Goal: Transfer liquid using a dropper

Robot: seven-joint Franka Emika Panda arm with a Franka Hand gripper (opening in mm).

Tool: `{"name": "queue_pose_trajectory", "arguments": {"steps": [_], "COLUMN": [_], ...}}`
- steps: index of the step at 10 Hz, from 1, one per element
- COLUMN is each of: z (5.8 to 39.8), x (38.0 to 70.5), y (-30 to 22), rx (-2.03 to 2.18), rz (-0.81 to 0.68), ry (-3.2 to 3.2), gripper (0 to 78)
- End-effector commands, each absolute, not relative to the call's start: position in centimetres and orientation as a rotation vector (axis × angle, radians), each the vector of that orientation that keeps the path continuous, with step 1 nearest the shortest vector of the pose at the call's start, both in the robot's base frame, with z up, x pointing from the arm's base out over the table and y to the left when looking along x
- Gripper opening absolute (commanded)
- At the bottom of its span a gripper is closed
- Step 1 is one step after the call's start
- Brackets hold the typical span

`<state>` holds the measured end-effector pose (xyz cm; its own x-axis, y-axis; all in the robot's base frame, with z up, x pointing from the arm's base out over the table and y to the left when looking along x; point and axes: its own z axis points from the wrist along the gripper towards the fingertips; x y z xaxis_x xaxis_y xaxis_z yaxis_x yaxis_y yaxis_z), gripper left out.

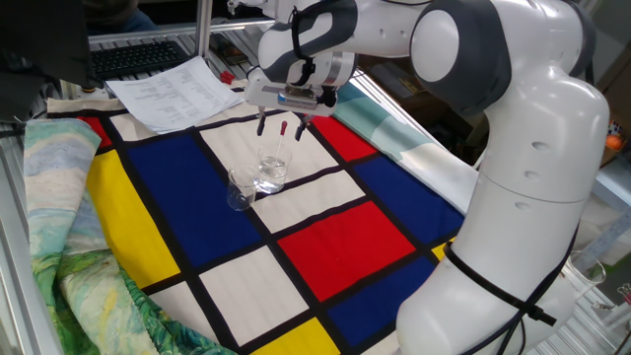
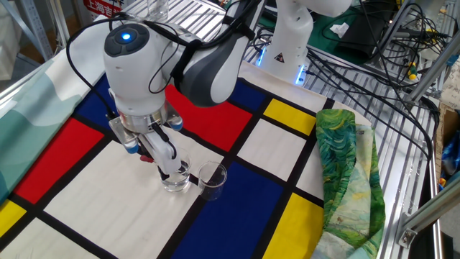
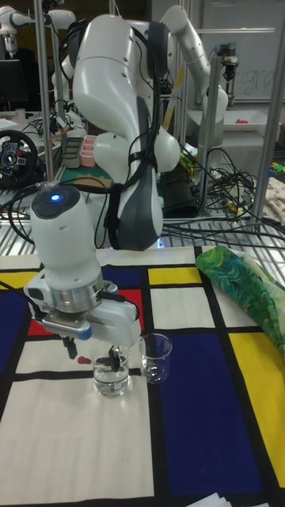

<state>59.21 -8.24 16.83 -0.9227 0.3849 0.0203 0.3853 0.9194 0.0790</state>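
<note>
The two dark fingers (image 1: 262,122) of the gripper (image 1: 281,125) point down over a glass beaker (image 1: 273,170) that stands on a white square of the checked cloth (image 1: 335,237). In this fixed view the fingers stand apart, and the small red bulb of the dropper (image 1: 283,128) shows between them, with the clear tube going down into the beaker; whether the pads press the bulb I cannot tell here. A second, smaller beaker (image 1: 240,189) stands just beside the first, toward the camera, and a sheet of paper (image 1: 177,91) lies at the far edge of the cloth. In the other fixed view the gripper (image 2: 159,162) hangs low over the same beaker (image 2: 176,178), one finger (image 2: 166,154) reaching to its rim, and a bit of red shows beside the fingers; the other beaker (image 2: 212,180) is on the right, touching or nearly touching. In the tall fixed view the gripper (image 3: 93,348) is above the beaker (image 3: 111,374), a red spot of the dropper (image 3: 81,359) shows near the left finger, and the second beaker (image 3: 155,357) is to the right. The liquid in the first beaker is clear, but can be made out.
</note>
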Motion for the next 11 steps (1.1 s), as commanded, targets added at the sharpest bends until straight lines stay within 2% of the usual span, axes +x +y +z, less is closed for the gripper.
{"name": "queue_pose_trajectory", "arguments": {"steps": [1, 2, 3, 11], "z": [16.97, 16.97, 16.97, 16.97], "x": [59.29, 59.29, 59.29, 59.29], "y": [-8.28, -8.28, -8.28, -8.28], "rx": [-0.613, -0.616, -0.616, -0.616], "rz": [-0.119, -0.119, -0.119, -0.119], "ry": [-3.089, -3.088, -3.088, -3.088], "gripper": [77.4, 77.4, 1.1, 1.1]}}
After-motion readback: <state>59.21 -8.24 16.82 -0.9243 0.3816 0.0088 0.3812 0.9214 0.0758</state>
